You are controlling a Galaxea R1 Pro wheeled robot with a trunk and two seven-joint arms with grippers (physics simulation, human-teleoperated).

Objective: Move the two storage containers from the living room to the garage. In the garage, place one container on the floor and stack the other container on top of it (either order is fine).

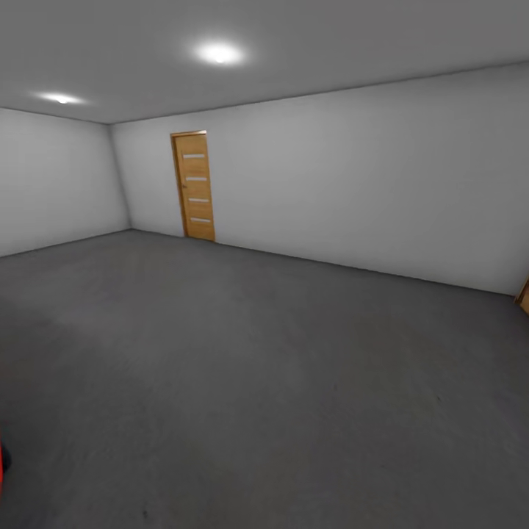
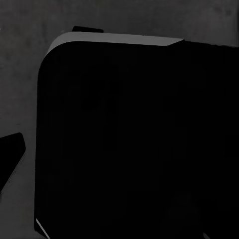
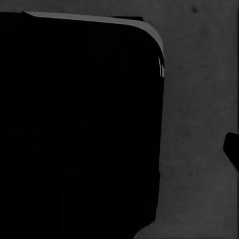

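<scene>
Robot stands in the garage: dark grey floor (image 1: 279,382), white walls, wooden door (image 1: 194,185) on the far wall. A sliver of red (image 1: 3,470) sits at the frame edge, well short of that door; container or not, cannot tell. Wrist views show a dark rounded body over floor; state of either claw cannot be told. Judged step: travel between rooms. Next move calls for locating a container.

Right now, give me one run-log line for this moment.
room: garage | floor: dark grey | door: far wall, shut | red sliver: bottom-left edge, unidentified | hands: cannot tell
</scene>
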